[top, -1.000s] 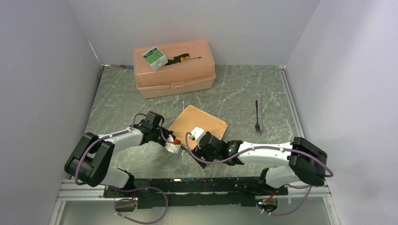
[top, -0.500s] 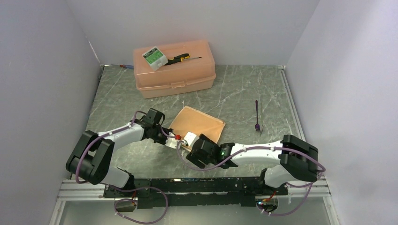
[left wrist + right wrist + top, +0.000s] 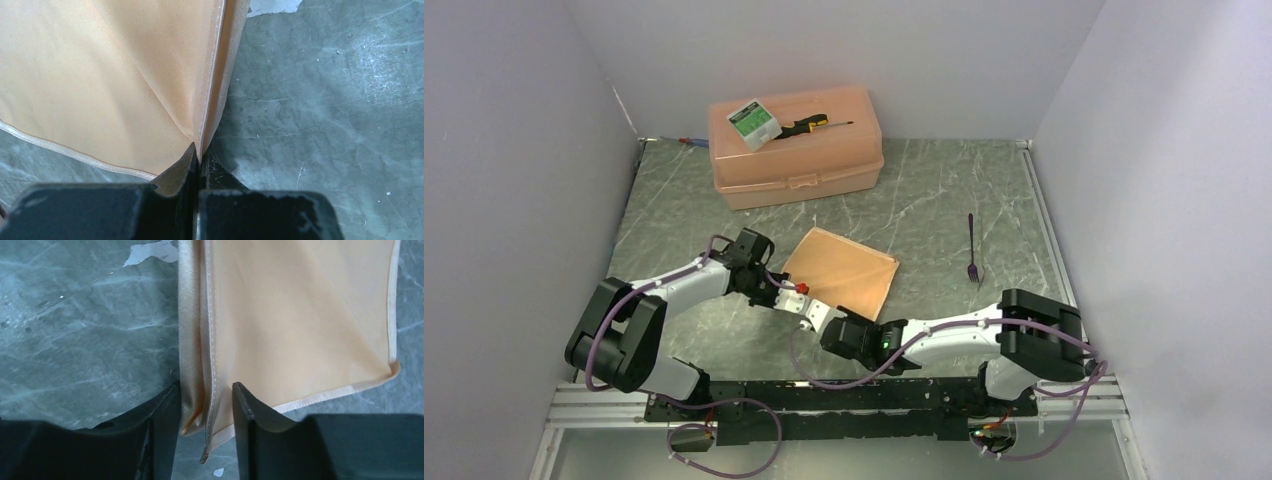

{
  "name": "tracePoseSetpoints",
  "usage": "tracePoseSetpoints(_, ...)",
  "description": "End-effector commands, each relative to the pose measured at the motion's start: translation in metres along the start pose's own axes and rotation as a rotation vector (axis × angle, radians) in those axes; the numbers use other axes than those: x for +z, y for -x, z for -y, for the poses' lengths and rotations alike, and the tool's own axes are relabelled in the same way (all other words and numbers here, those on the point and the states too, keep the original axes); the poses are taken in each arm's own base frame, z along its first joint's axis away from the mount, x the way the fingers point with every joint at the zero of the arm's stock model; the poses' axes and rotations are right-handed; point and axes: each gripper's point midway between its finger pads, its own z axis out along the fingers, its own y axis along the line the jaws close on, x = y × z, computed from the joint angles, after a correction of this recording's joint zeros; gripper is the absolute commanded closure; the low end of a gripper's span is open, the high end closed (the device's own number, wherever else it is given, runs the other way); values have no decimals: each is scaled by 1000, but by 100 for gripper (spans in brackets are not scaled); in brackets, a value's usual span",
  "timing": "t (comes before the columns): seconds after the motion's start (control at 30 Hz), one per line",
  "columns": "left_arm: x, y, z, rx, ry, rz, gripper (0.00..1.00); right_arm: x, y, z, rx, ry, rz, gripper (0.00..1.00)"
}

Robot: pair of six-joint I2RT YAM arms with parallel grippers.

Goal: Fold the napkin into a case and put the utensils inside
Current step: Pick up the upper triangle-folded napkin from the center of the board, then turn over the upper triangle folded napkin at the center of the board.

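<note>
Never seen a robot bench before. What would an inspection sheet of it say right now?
Surface: green-grey marbled table, scuffed.
Job's things: peach napkin folded flat; one fork apart, to its right.
Clutter: peach plastic box at back, screwdriver and green pack on lid.
Grippers: left gripper shut on napkin's edge; right gripper open, astride a folded edge.
Cables: purple cables along both arms.
Surroundings: plain grey walls.
</note>
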Motion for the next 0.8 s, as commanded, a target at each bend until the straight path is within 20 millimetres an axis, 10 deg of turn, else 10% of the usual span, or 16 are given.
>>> tracePoseSetpoints(0.0, -6, -2, -1, -41, -15, -9, 95, -2, 23, 16, 30, -119, 69, 63)
tracePoseSetpoints(0.13, -13, 3, -9, -50, -1, -7, 95, -11, 40, 31, 72, -189, 133, 100)
tracePoseSetpoints(0.43, -72, 35, -26, -139, 52, -26, 95, -41, 67, 51, 137, -199, 157, 100)
tracePoseSetpoints(0.77, -123, 75, 115, -138, -178, -36, 95, -98, 53, -43, 161, 143, 44, 100)
